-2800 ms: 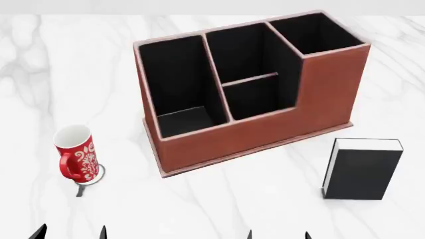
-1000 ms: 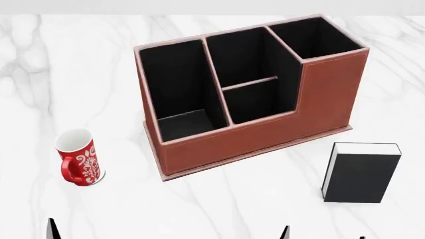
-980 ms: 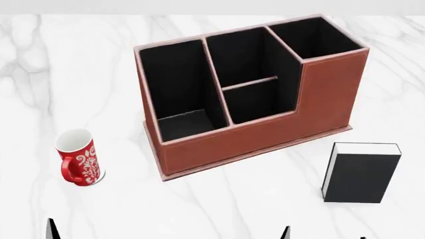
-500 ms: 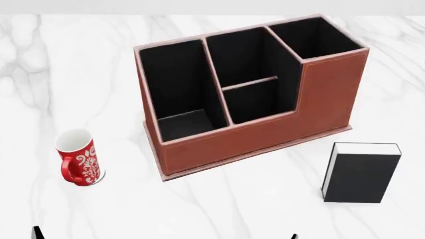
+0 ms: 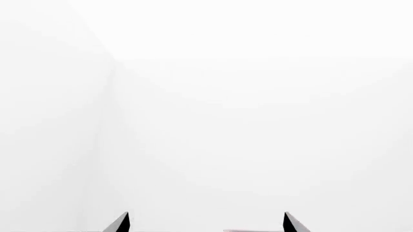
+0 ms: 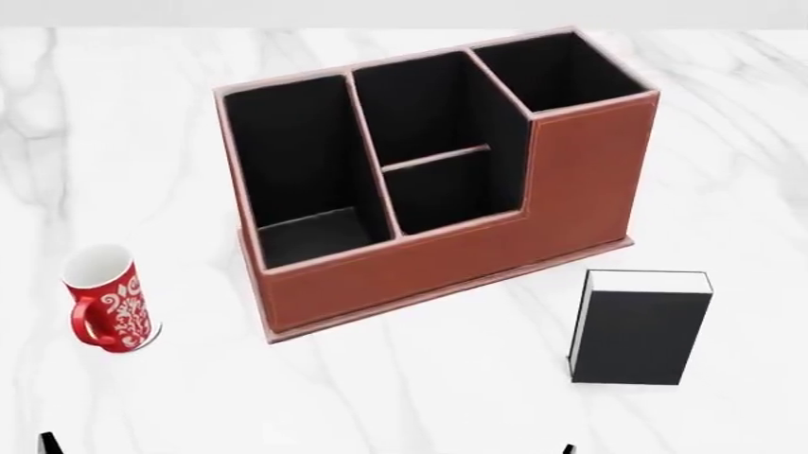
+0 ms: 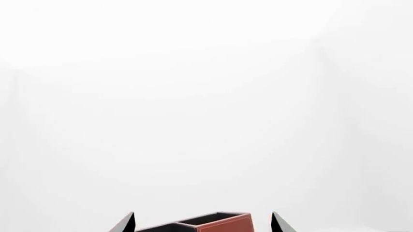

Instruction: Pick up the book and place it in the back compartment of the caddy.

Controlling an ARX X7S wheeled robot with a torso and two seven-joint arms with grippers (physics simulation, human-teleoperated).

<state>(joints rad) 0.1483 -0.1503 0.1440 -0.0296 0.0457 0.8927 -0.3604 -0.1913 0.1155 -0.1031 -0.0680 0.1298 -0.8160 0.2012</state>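
Note:
The black book [image 6: 638,331] with a white page edge stands upright on the marble table, in front of the caddy's right end. The red-brown caddy [image 6: 581,180] stands mid-table with its black-lined cells empty and its stepped-down wall facing me. Its top also shows in the right wrist view [image 7: 223,223]. In the head view only a left fingertip [image 6: 48,444] and a right fingertip [image 6: 569,448] peek in at the near edge, well short of the book. My left gripper [image 5: 205,223] and right gripper [image 7: 201,223] both show spread, empty fingertips.
A red patterned mug [image 6: 108,301] stands upright at the left, apart from the caddy. The white marble table [image 6: 417,397] runs wide around everything, with its far edge just behind the caddy. Both wrist views show mostly blank white.
The caddy, book and mug have all shifted left in the head view, as the view moved. The gripper tips have sunk lower at the near edge. Nothing on the table has moved.

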